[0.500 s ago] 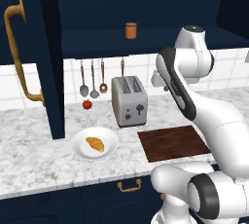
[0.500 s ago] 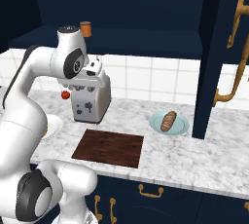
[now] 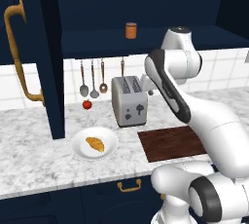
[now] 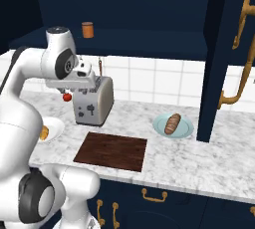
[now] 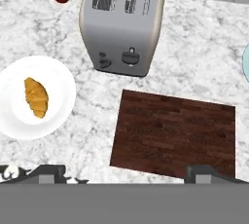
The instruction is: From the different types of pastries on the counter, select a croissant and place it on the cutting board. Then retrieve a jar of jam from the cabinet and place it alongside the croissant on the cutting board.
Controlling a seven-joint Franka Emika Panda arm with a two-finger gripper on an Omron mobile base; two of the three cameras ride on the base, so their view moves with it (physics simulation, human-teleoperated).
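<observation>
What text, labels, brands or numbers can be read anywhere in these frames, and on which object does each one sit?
None: no readable text shows in any view.
Jar of jam: plain orange-brown side, no label visible.
Toaster: a knob and a lever on its front, no lettering or brand.
Cutting board: bare wood grain.
Plate under the croissant: unmarked white.
</observation>
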